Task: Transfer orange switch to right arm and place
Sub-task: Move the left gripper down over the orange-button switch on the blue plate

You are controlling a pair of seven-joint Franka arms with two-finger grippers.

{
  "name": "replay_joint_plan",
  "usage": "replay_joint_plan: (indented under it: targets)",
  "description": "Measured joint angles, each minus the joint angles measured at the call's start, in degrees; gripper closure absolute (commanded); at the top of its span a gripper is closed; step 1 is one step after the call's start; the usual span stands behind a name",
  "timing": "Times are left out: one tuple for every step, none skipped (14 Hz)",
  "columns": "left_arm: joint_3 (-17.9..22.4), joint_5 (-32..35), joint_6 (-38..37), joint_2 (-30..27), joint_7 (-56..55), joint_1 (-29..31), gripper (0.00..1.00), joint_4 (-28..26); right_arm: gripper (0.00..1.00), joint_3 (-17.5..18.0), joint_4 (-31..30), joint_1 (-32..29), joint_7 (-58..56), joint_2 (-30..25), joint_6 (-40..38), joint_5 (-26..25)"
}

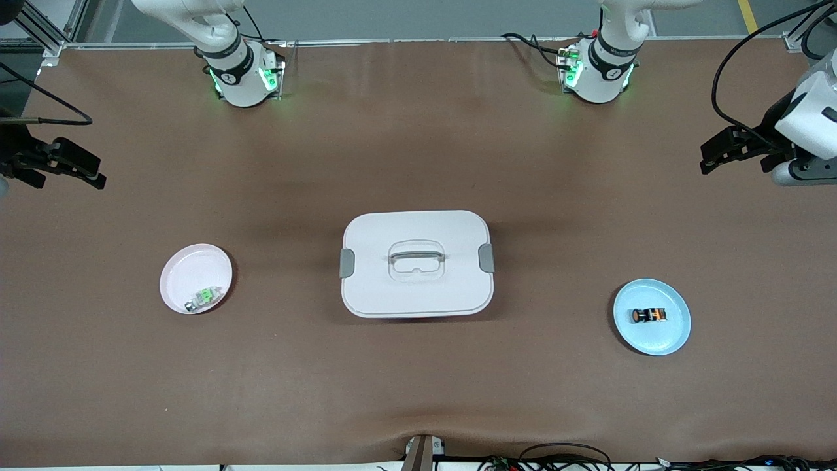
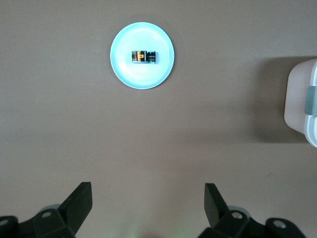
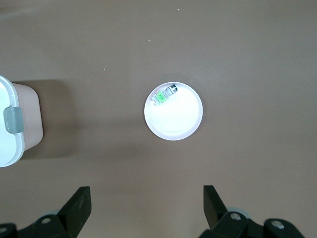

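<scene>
Brown matting is covering the whole table [image 1: 418, 392], and three items are sitting on it in a row. In the middle a single white lidded box [image 1: 416, 263] with grey side clasps and a handle on top is lying, between the two plates. Toward the left arm's end a light blue plate [image 1: 673, 337] is carrying the orange switch [image 1: 649, 315], which is lying on its side near the plate's middle, one piece only. Toward the right arm's end a white plate [image 1: 189, 268] is holding one small green-and-silver part [image 1: 201, 299] close to its rim nearer the front camera. Nothing is lying over the switch.

The left gripper [image 1: 709, 155] is hanging at the table's edge at the left arm's end, its fingers [image 2: 79, 201] standing wide apart and holding nothing. The right gripper [image 1: 91, 173] is waiting at the right arm's end, its fingers [image 3: 79, 203] likewise spread and empty. That makes two plates, two small parts, one box.
</scene>
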Motion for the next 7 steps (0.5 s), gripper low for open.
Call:
replay_joint_plan:
  targets:
    - [0.01,0.00,0.00,0.07,0.00,0.01,0.00,0.00,0.00,0.00,0.00,0.00,0.00,0.00,0.01,0.00]
    - [0.01,0.00,0.00,0.14,0.00,0.01,0.00,0.00,0.00,0.00,0.00,0.00,0.00,0.00,0.01,0.00]
    - [0.01,0.00,0.00,0.18,0.00,0.01,0.00,0.00,0.00,0.00,0.00,0.00,0.00,0.00,0.01,0.00]
    - [0.01,0.00,0.00,0.20,0.00,0.01,0.00,0.00,0.00,0.01,0.00,0.00,0.00,0.00,0.02,0.00]
    - [0.02,0.00,0.00,0.21,0.00,0.02,0.00,0.00,0.00,0.05,0.00,0.00,0.00,-0.01,0.03,0.00]
    - [0.05,-0.13,0.00,0.22,0.00,0.07,0.00,0.00,0.00,0.12,0.00,0.01,0.00,-0.01,0.04,0.00]
    - [0.12,-0.49,0.00,0.23,0.00,0.15,0.00,0.00,0.00,0.20,0.00,0.01,0.00,-0.01,0.08,0.00]
